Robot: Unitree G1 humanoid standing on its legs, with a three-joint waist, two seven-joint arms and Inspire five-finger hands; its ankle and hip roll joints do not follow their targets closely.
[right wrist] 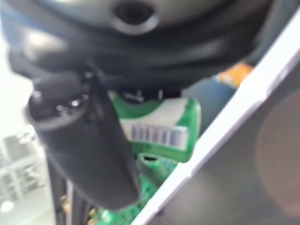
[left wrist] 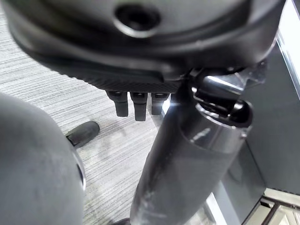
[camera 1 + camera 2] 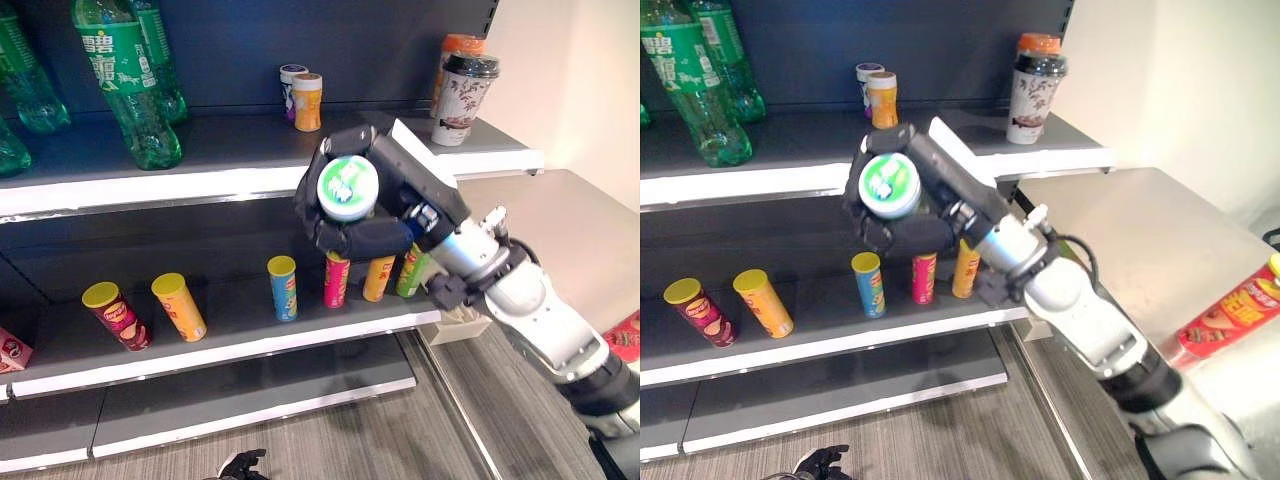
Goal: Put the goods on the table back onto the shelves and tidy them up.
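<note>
My right hand (image 3: 362, 236) is shut on a green gum tub (image 3: 347, 188) with a white and green lid. It holds the tub lid-outward in front of the shelving, level with the edge of the upper shelf (image 3: 150, 188). The right wrist view shows the tub's green label and barcode (image 1: 159, 127) past the thumb (image 1: 89, 150). Below it, the middle shelf (image 3: 230, 345) carries a row of upright and leaning chip cans (image 3: 283, 287). My left hand (image 3: 238, 465) hangs low over the floor, fingers relaxed (image 2: 135, 104).
Green bottles (image 3: 130, 85), two small cans (image 3: 301, 97) and two cup drinks (image 3: 462, 92) stand on the upper shelf. A steel table (image 3: 1140, 235) stands right of the shelving, with a red chip can (image 3: 1230, 315) at its near right edge.
</note>
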